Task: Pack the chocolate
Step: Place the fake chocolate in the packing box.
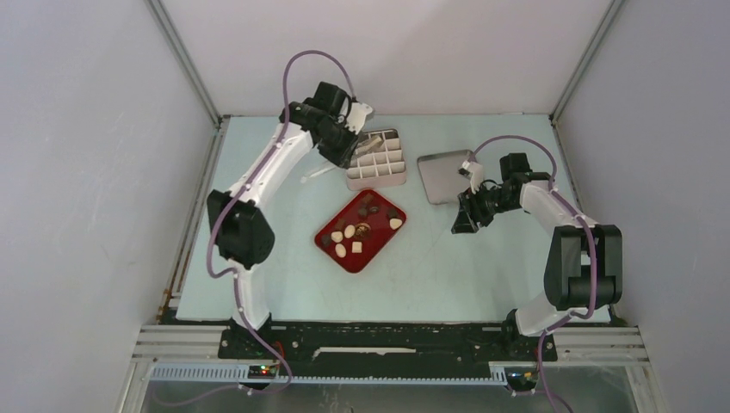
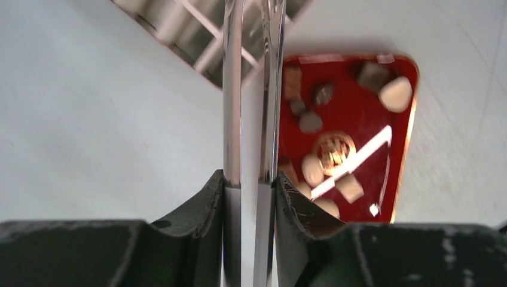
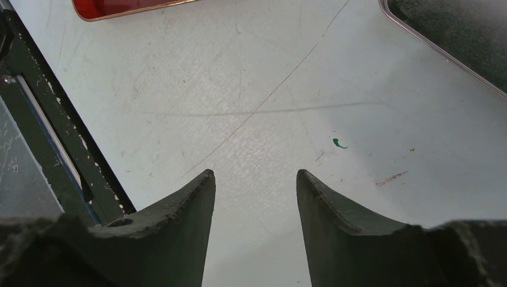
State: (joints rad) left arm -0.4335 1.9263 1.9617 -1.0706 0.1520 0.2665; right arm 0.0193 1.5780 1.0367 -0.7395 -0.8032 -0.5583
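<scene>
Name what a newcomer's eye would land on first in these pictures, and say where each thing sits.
The red tray at the middle of the table stands out, strewn with dark and cream chocolate pieces. Behind it sits a divided box, with a flat grey lid to its right. The left gripper is shut on shiny metal tongs; the right gripper hangs open above the table.

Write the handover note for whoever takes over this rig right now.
Left gripper: shut on metal tongs, beside the divided box.
Right gripper: open, empty, over the table by the grey lid.
Chocolate: dark pieces show in the back row of the box; the rest lie on the red tray.
Done: tongs in hand, some pieces in the box.
Left: move each remaining piece into the box, then probably fit the lid.
</scene>
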